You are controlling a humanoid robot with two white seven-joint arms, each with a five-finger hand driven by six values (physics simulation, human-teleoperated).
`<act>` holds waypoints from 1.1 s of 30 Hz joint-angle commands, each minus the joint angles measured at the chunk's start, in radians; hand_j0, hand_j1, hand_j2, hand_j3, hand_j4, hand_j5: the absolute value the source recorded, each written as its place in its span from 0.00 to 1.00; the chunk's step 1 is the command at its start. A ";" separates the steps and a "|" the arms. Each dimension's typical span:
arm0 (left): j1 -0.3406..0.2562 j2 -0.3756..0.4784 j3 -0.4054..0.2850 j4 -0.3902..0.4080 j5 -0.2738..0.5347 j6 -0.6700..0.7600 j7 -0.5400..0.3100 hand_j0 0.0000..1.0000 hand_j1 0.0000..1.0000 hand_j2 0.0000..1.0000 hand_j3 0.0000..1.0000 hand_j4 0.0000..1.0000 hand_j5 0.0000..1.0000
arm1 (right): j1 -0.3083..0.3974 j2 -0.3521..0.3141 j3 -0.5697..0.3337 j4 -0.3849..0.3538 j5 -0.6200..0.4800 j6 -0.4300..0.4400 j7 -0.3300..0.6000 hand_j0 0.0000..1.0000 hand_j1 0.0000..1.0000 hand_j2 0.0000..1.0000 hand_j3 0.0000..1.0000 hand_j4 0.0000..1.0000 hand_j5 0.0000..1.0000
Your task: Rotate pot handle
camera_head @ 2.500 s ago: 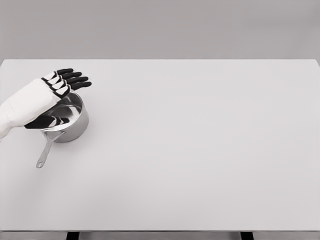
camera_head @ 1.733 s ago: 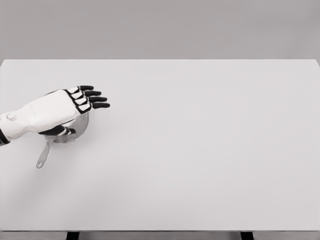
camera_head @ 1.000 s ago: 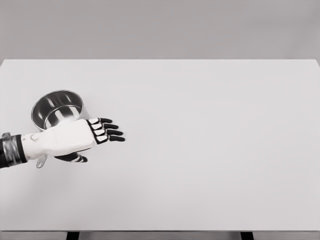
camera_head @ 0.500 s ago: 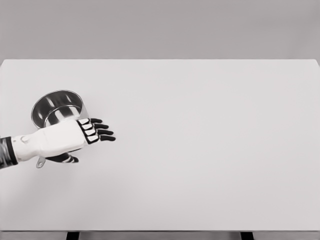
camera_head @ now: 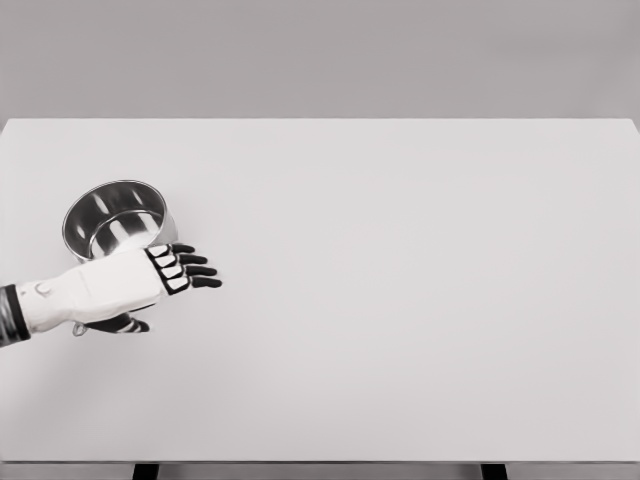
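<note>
Steel round pot [camera_head: 115, 218] sits just behind the left hand [camera_head: 120, 285]. Its handle hides beneath the hand; the black fingers [camera_head: 190, 270] are spread, gripping nothing.

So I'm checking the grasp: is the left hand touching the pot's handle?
Cannot tell. In the head view the left hand lies over the handle of the pot, hiding nearly all of it, so neither contact nor gap shows.

surface: wide white table [camera_head: 420, 300] | legs: dark, at bottom edge | backdrop: plain grey wall [camera_head: 320, 55] | light: even
</note>
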 commanded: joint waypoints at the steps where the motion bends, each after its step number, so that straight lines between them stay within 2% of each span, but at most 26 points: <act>1: 0.000 0.000 0.031 0.002 -0.007 0.001 0.000 1.00 1.00 1.00 1.00 1.00 1.00 | 0.000 0.000 0.000 0.000 0.000 -0.001 0.000 1.00 1.00 1.00 1.00 1.00 1.00; 10: 0.002 0.000 0.043 0.012 -0.066 0.001 -0.002 1.00 1.00 1.00 1.00 1.00 1.00 | 0.000 0.000 0.000 0.000 0.000 0.000 0.000 1.00 1.00 1.00 1.00 1.00 1.00; 18: 0.006 -0.001 0.051 0.046 -0.074 0.001 -0.002 1.00 1.00 1.00 1.00 1.00 1.00 | 0.000 0.000 0.000 0.000 0.000 0.000 0.000 1.00 1.00 1.00 1.00 1.00 1.00; 23: 0.049 0.000 0.117 0.046 -0.074 0.001 -0.002 1.00 1.00 1.00 1.00 1.00 1.00 | 0.000 0.000 0.000 0.000 0.000 0.000 0.000 1.00 1.00 1.00 1.00 1.00 1.00; 33: 0.074 0.000 0.178 0.045 -0.073 0.001 -0.002 1.00 1.00 1.00 1.00 1.00 1.00 | 0.000 0.000 0.000 0.000 0.000 -0.001 0.000 1.00 1.00 1.00 1.00 1.00 1.00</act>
